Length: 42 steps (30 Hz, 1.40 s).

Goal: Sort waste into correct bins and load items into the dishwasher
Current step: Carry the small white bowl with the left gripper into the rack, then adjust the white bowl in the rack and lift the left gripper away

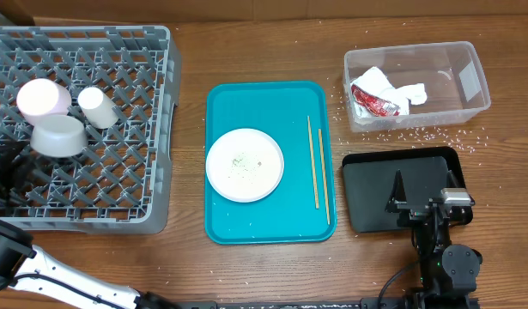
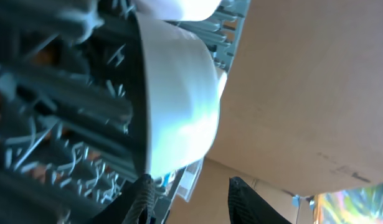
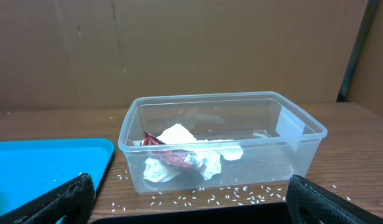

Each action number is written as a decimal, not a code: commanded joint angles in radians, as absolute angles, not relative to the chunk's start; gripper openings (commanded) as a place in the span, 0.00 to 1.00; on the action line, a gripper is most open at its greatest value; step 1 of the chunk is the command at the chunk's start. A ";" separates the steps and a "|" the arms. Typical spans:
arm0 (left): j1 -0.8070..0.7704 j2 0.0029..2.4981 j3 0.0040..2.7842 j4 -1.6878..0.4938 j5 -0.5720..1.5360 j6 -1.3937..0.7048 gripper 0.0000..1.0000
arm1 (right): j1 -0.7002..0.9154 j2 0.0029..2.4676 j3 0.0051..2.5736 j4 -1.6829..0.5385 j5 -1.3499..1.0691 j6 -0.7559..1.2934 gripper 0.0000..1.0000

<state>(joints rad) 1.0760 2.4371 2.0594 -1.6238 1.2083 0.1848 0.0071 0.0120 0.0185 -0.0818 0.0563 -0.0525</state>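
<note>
The grey dishwasher rack (image 1: 118, 172) holds a pale-pink bowl (image 1: 42, 99), an overturned white bowl (image 1: 57, 135) and a small cup (image 1: 98, 107). In the left wrist view, my left gripper (image 2: 194, 193) is open with nothing between its fingers. A white bowl (image 2: 179, 106) lies on the rack (image 2: 48, 124) just above its left fingertip. The white plate (image 1: 245, 165) sits on the teal tray (image 1: 268, 219). The clear tub (image 1: 415, 47) holds white napkins (image 3: 179, 140) and a red wrapper (image 3: 172, 158). My right gripper (image 1: 425, 190) hangs wide open over the black tray (image 1: 375, 184).
Two wooden chopsticks (image 1: 313, 161) lie along the teal tray's right side. Rice grains (image 1: 418, 136) are scattered on the table between the tub and the black tray, also seen as grains (image 3: 241, 198) in the right wrist view. Brown cardboard stands behind the table.
</note>
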 commanded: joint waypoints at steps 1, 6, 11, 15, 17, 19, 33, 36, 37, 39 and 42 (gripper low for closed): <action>1.073 2.393 2.162 -1.666 1.125 0.141 0.42 | 0.004 0.003 0.009 -0.076 0.062 -0.053 1.00; 1.050 2.301 2.295 -1.689 0.996 0.097 0.30 | 0.004 0.003 0.008 -0.076 0.062 -0.053 1.00; 0.965 2.189 2.331 -1.626 0.893 0.044 0.04 | 0.004 0.003 0.009 -0.076 0.062 -0.054 1.00; 0.841 2.163 2.331 -1.584 0.701 -0.013 0.04 | 0.004 0.003 0.009 -0.076 0.062 -0.053 1.00; 0.763 2.174 2.331 -1.581 0.529 -0.064 0.04 | 0.004 0.003 0.009 -0.076 0.062 -0.053 1.00; 0.693 2.193 2.331 -1.581 0.356 -0.127 0.04 | 0.004 0.003 0.009 -0.076 0.062 -0.053 1.00; 0.540 2.332 2.330 -1.569 -0.125 -0.333 0.04 | 0.004 0.003 0.009 -0.076 0.062 -0.053 1.00; 0.558 2.342 2.330 -1.574 -0.142 -0.364 0.04 | 0.004 0.003 0.009 -0.076 0.062 -0.053 1.00; 0.564 2.342 2.330 -1.573 -0.149 -0.366 0.04 | 0.004 0.003 0.009 -0.076 0.062 -0.054 1.00; 0.579 2.342 2.330 -1.576 -0.176 -0.388 0.04 | 0.004 0.003 0.009 -0.076 0.062 -0.053 1.00; 0.609 2.342 2.330 -1.588 -0.183 -0.409 0.04 | 0.004 0.003 0.009 -0.076 0.062 -0.054 1.00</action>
